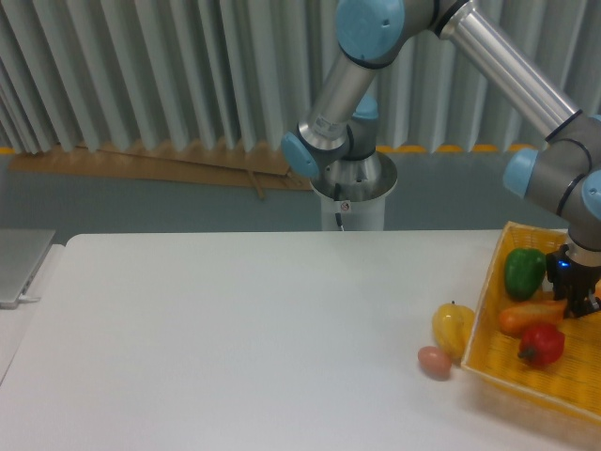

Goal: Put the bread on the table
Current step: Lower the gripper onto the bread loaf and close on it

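White surface point(235, 319) mostly bare; bread point(531, 316) in yellow basket point(488, 352) at right edge, claw point(577, 303) clamped on its end.

Yellow woven basket point(488, 362) at 4 o'clock holding green pepper point(523, 272) and red pepper point(541, 345), yellow fruit point(452, 327) just outside, small pinkish egg-like item point(433, 361) beside it

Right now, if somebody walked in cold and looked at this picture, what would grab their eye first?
Probably the big silver and blue robot arm sweeping from the back of the white table down to the right edge. There its gripper is down in the yellow basket, right at the orange-brown bread, which lies between a green pepper and a red pepper. Just outside the basket on the table sit a yellow fruit and a small pinkish egg-shaped item.
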### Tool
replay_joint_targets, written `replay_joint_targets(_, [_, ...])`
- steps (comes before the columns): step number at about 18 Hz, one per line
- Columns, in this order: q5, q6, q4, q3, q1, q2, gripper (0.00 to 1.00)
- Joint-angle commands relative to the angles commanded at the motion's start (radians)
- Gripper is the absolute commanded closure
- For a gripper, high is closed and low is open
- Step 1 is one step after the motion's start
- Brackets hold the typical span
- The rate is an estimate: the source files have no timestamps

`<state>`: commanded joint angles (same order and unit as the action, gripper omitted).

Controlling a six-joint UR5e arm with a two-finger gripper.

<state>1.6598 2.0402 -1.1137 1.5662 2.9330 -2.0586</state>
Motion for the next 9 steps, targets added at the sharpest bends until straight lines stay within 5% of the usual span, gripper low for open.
replay_joint_targets(6, [-0.035,0.0,-0.008,-0.003,0.003,0.008,0.69])
replay_joint_targets(9, [-0.037,-0.002,-0.073,-0.015,0.002,0.038,0.69])
